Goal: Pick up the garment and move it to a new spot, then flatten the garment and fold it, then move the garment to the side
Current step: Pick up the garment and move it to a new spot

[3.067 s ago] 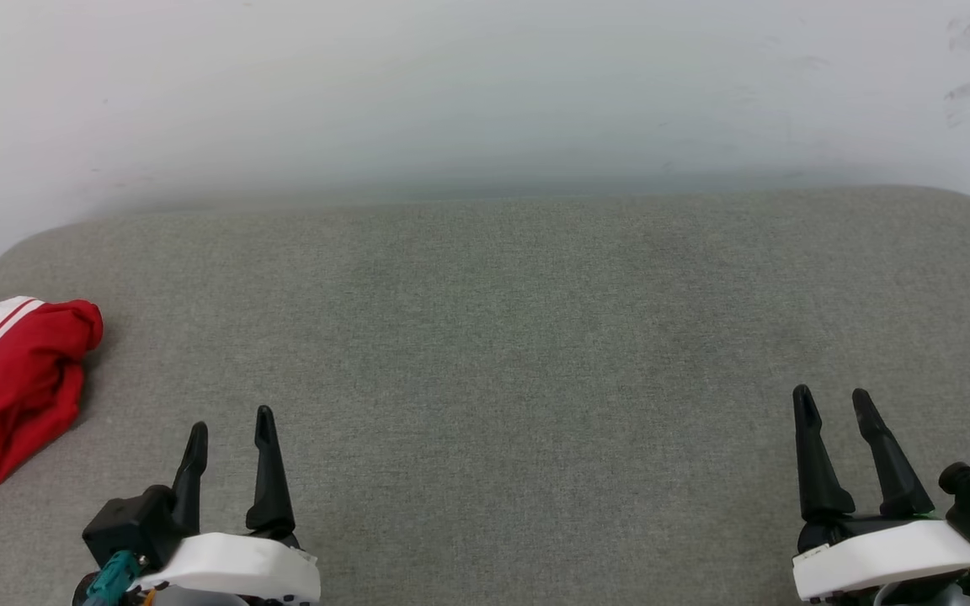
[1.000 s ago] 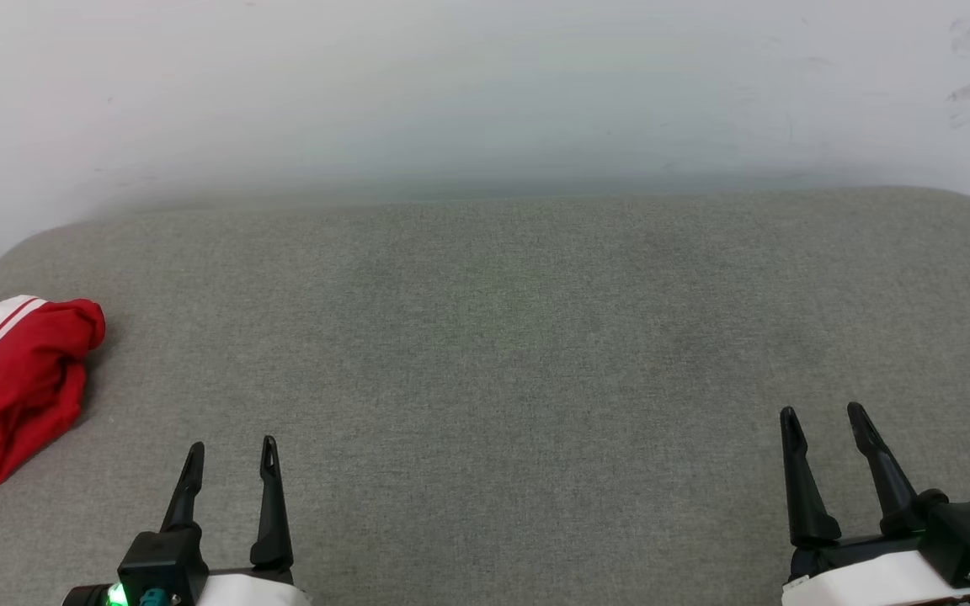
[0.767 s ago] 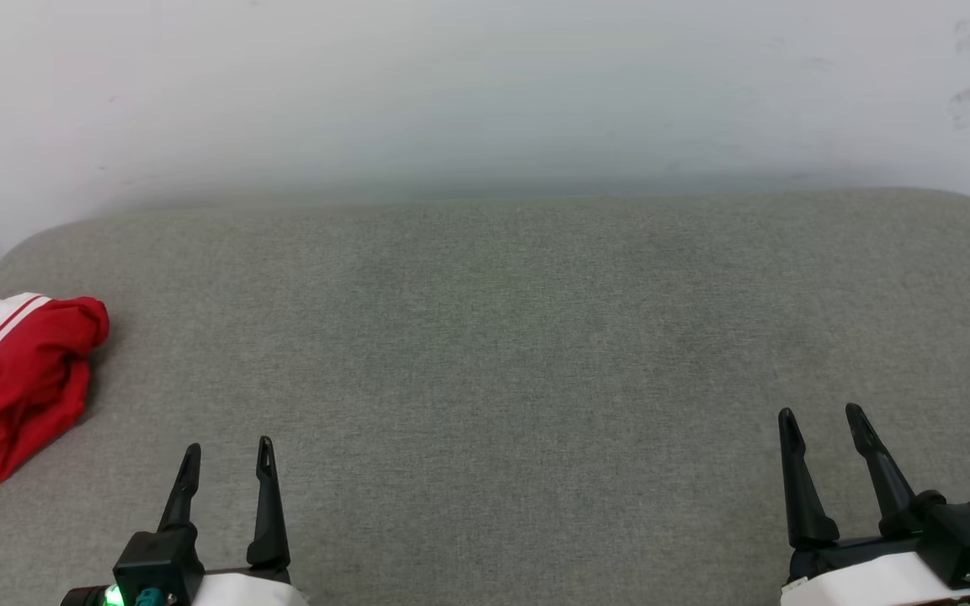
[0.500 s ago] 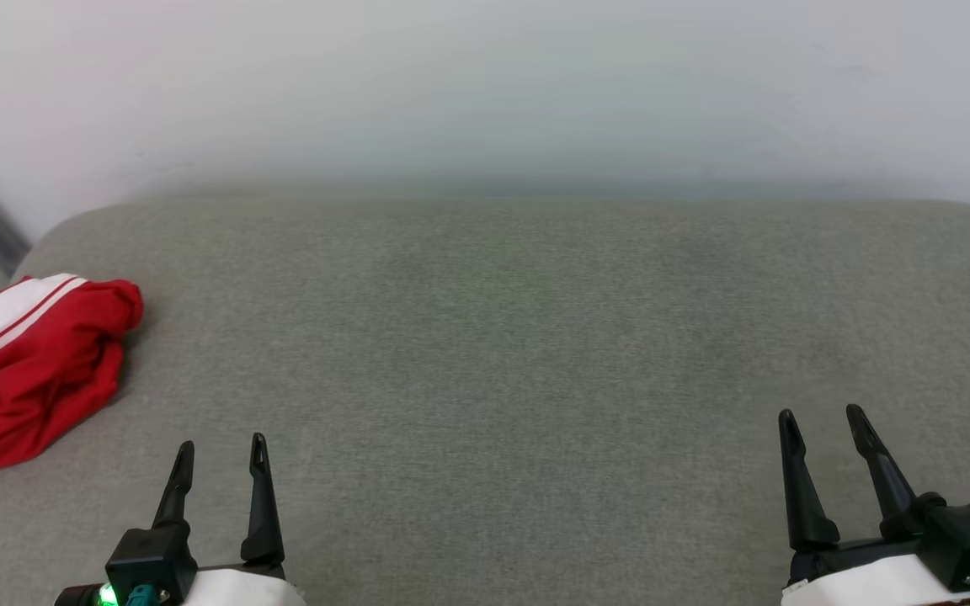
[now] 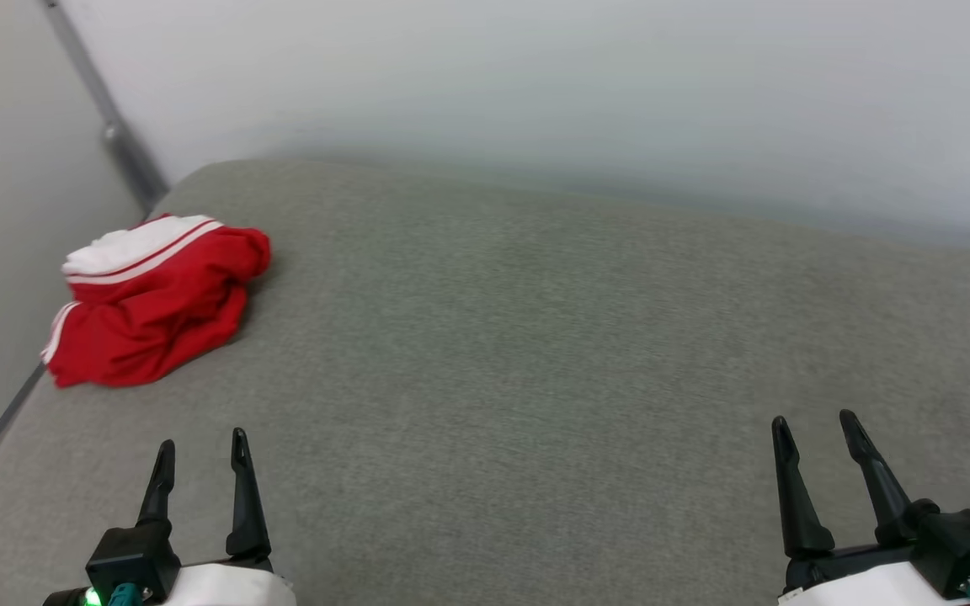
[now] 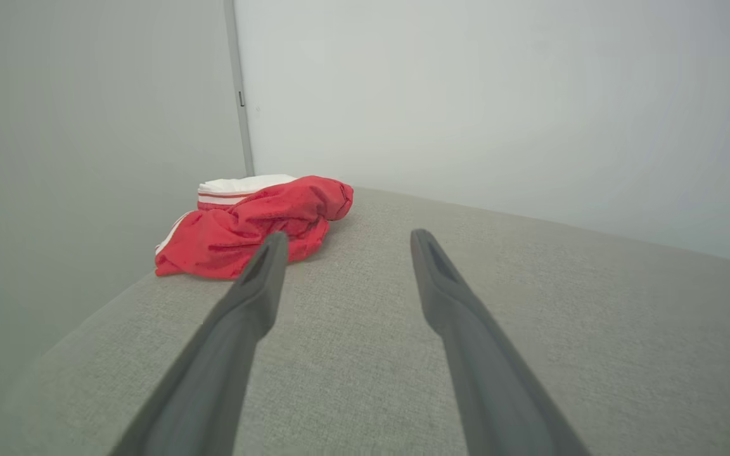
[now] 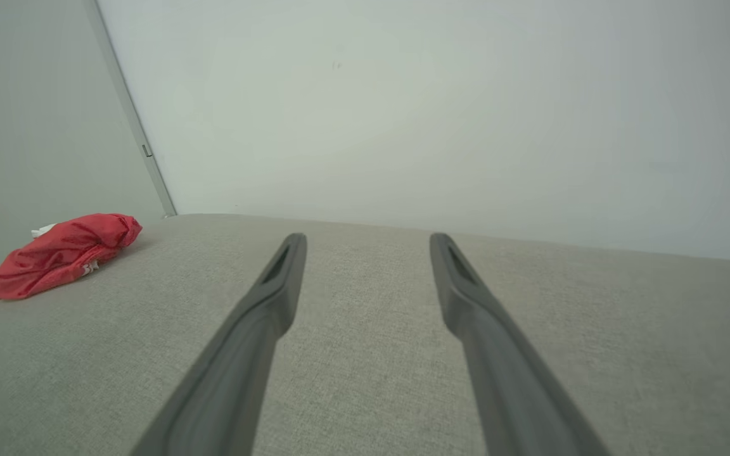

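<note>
From the head view, the garment (image 5: 157,307) lies bunched in a red heap at the far left corner of the grey padded bench (image 5: 493,337), close to where the two walls meet at a metal strip (image 5: 114,135). The left gripper (image 5: 201,440) and right gripper (image 5: 814,420) sit low at the near edge, well apart from each other and from the cloth. Both have their jaws apart and hold nothing. This looks like a ready stance before the first pick, with the left arm the nearer one for the reach. Both gripper bodies are cut off by the bottom edge.

In the left wrist view, the jaws frame bare bench, with the garment (image 6: 257,221) ahead and to the left, untouched. A white sleeve with red striped trim lies on top at the back. The folds bury the collar, the hem and any number, so I judge a good grasp point hard to choose.

In the right wrist view, the garment (image 7: 61,253) sits far off to the left, a low crumpled mound. A small white mark shows on its near edge, too small to read. Whether any cloth hangs over the bench's left edge cannot be told.
</note>
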Robot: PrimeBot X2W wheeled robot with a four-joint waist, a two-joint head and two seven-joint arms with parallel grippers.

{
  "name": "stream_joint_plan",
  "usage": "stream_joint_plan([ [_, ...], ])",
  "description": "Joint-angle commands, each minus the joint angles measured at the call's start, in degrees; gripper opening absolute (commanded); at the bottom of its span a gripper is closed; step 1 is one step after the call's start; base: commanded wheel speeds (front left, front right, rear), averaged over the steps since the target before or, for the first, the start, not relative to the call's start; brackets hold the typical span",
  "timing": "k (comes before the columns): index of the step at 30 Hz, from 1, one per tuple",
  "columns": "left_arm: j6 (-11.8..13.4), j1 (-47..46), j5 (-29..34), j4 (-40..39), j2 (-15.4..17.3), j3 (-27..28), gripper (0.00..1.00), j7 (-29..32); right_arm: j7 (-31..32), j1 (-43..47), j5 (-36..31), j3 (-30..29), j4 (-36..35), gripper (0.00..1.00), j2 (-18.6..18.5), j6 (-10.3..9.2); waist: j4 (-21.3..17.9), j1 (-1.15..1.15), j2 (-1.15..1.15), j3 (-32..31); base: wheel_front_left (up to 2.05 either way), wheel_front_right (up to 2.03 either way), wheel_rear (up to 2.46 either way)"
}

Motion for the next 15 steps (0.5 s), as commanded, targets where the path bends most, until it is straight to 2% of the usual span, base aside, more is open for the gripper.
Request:
stream_joint_plan([
  [1,-0.02,-0.03,-0.07,-0.07,-0.03,0.10,1.00,-0.16,-0.20,0.35,-0.30,-0.04,-0.22,1.00,-0.01,-0.02,2.13,0.00,0.00,-0.01,0.00,0.00,0.00],
  [15,0.21,0.93,-1.03,-0.46,-0.02,2.21,1.00,-0.15,-0.19,0.87,-0.49,0.68,0.08,1.00,-0.01,-0.02,11.91,0.00,0.00,0.10,0.00,0.00,0.00],
])
